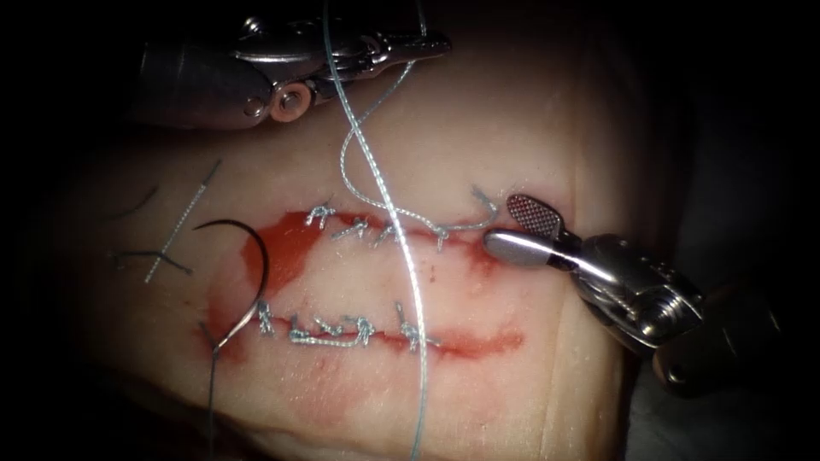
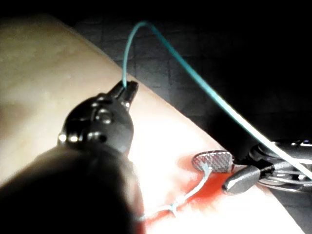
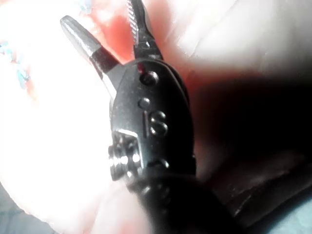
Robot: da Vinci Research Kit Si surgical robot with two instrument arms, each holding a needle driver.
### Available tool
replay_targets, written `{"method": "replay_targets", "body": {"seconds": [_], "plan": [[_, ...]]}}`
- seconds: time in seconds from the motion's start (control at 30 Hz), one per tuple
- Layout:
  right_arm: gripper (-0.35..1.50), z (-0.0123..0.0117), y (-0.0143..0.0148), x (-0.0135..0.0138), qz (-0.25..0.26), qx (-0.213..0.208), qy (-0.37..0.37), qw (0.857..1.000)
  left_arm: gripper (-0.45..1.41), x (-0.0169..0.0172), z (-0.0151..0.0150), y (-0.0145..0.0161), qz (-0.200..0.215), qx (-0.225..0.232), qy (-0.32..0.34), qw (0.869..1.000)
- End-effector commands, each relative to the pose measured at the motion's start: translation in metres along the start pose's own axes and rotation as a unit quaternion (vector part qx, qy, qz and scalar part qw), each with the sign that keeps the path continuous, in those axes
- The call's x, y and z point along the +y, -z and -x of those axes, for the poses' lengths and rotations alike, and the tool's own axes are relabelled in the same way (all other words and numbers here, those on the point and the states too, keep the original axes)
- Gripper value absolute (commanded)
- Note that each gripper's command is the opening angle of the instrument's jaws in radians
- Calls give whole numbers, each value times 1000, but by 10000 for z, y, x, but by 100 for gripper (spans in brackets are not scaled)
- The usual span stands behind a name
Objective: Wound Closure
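The tissue (image 1: 478, 137) bears two cuts, both stitched. My left tool (image 1: 431, 43) hangs above the upper cut (image 1: 384, 226), shut on the pale thread (image 1: 376, 175); its jaws (image 2: 127, 88) pinch the thread (image 2: 195, 73). That thread loops down to the upper cut's stitches, and a long strand crosses both cuts. My right tool (image 1: 500, 222) stands open at the upper cut's right end, holding nothing, with a short thread tail (image 1: 487, 203) beside its jaws. Its open jaws also show in the right wrist view (image 3: 100, 14). The curved needle (image 1: 260, 265) lies free at the cuts' left end.
The lower cut (image 1: 342, 329) carries several knotted stitches. Red fluid (image 1: 290, 248) pools at the upper cut's left end. Cut ends of thread (image 1: 171, 239) lie on the tissue at far left. The needle's dark thread (image 1: 210, 401) trails toward the tissue's near edge.
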Motion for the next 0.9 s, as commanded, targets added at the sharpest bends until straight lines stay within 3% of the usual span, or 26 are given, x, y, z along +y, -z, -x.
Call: {"method": "replay_targets", "body": {"seconds": [0.03, 0.07, 0.23, 0.47, 0.67, 0.8, 0.9], "plan": [[133, 10, -7, -6, 3, -4, 0, 1000, -45, 3, 3, -6, 1, -8, 1, 1000], [133, 34, -11, -12, 17, 1, 0, 1000, -45, 2, 7, -6, 1, -20, -1, 1000], [133, 71, -31, -13, 6, 55, 0, 998, -45, -3, 17, -6, -1, -76, -10, 997], [128, 103, -69, -19, 11, 174, 3, 985, -45, -14, 33, -5, -5, -109, -13, 994], [128, 92, -93, -29, 35, 254, 10, 966, -45, -20, 36, -7, -10, -126, -16, 992], [126, 58, -100, -36, 96, 310, 25, 945, -45, -23, 42, -7, -13, -139, -33, 990], [123, 37, -99, -34, 135, 318, 41, 937, -45, -23, 42, -7, -12, -139, -36, 990]]}}
